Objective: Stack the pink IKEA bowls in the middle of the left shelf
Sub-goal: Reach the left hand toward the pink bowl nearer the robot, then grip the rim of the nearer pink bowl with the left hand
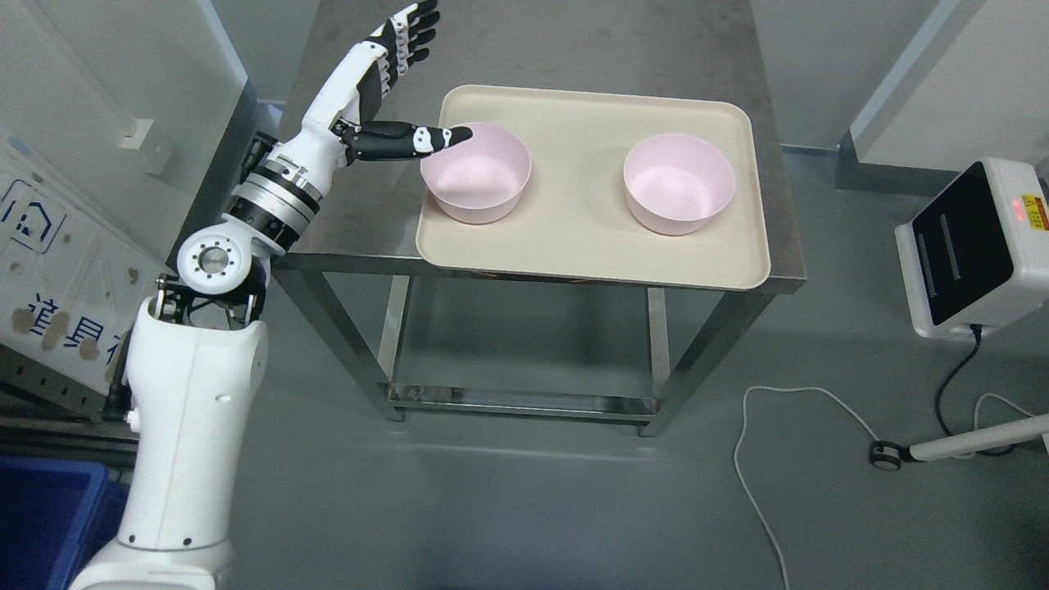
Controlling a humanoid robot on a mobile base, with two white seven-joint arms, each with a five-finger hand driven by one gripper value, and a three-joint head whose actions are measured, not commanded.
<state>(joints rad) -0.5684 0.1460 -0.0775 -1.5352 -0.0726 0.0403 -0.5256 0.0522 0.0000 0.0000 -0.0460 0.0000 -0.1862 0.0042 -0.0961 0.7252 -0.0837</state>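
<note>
Two pink bowls stand apart on a cream tray [574,246] on a steel table. The left bowl [477,174] sits at the tray's left side, the right bowl [678,183] at its right. My left hand [410,82] reaches over the table from the left, open: its thumb tip rests at the left bowl's far rim while the four fingers point up and away, spread behind the bowl. Nothing is grasped. The right arm does not show.
The steel table [541,41] has a lower crossbar frame. A white box with a black panel [975,246] stands at the right, with cables on the floor. A blue bin [41,516] is at the lower left; a panel with signs lines the left.
</note>
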